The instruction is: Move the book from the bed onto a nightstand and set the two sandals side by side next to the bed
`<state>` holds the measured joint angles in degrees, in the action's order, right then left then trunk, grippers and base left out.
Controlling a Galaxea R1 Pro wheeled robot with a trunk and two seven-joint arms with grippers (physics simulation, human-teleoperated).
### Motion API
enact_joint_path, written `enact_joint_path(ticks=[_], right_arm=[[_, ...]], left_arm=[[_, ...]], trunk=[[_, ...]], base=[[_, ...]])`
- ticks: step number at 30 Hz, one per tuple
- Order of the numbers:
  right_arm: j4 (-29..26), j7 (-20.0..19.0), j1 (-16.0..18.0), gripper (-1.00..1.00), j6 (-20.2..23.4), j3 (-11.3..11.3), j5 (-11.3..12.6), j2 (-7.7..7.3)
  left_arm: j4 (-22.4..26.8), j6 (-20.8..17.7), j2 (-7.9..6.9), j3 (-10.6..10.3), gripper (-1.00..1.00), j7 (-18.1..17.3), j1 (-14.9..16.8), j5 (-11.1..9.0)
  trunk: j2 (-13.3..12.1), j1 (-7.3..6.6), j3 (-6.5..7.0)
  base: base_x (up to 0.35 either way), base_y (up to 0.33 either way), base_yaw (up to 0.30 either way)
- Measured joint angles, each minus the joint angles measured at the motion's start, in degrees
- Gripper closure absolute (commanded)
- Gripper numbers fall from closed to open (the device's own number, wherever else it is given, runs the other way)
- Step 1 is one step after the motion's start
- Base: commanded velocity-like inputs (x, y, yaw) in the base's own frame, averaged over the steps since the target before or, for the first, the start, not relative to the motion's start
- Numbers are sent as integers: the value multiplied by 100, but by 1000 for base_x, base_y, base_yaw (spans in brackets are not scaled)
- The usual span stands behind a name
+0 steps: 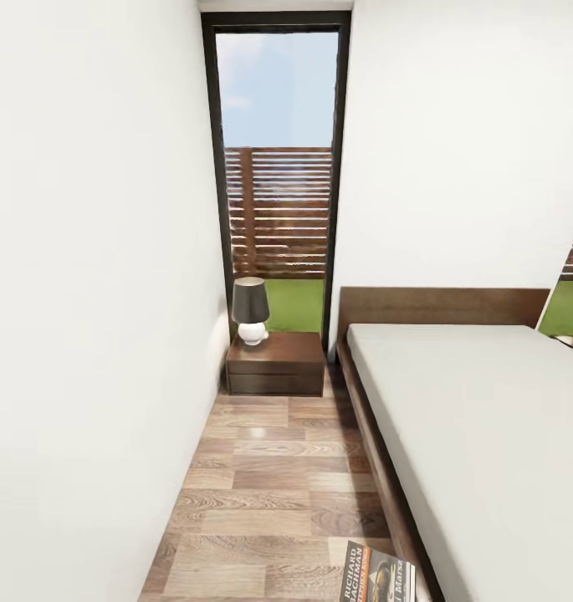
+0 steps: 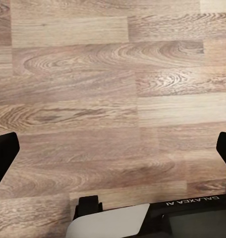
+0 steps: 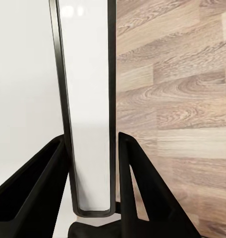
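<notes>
The book [image 1: 378, 573] shows at the bottom of the head view, over the floor beside the bed's [image 1: 487, 418] dark frame, its dark cover with white lettering facing up. The right wrist view has the book [image 3: 88, 124] edge-on, white pages inside a dark cover rim, with my right gripper [image 3: 92, 139] shut on it, one black finger on each side. My left gripper [image 2: 113, 148] is open above bare wood floor, its fingertips [image 2: 6, 148] far apart with nothing between them. The nightstand [image 1: 276, 364] stands at the far end of the aisle. The sandals are out of view.
A dark-shaded lamp with a white base [image 1: 251, 309] takes up the left part of the nightstand top. A white wall [image 1: 94, 334] runs close along the left, leaving a narrow floor aisle [image 1: 269, 485]. Behind the nightstand is a tall window [image 1: 278, 167].
</notes>
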<state>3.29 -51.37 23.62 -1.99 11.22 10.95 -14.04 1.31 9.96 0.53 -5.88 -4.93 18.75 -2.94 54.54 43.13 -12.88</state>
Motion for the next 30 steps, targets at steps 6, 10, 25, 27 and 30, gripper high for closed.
enact_joint_path(ticks=[6,10,25,27,30], right_arm=[[3,0,0,100,1,1,0,0],[-1,0,0,100,0,2,2,0],[0,0,0,100,0,0,18,1],[0,0,0,100,0,-2,18,0],[0,0,0,100,0,-1,19,0]], left_arm=[[0,0,0,0,-100,0,0,0],[0,0,0,0,-100,0,0,0],[0,0,0,0,-100,0,0,0],[0,0,0,0,-100,0,0,0],[0,0,0,0,-100,0,0,0]], trunk=[[0,0,0],[0,0,0],[0,0,-96],[0,0,-110],[0,0,-119]], base=[[0,0,-1],[0,0,0],[0,0,0],[0,0,0],[0,0,0]])
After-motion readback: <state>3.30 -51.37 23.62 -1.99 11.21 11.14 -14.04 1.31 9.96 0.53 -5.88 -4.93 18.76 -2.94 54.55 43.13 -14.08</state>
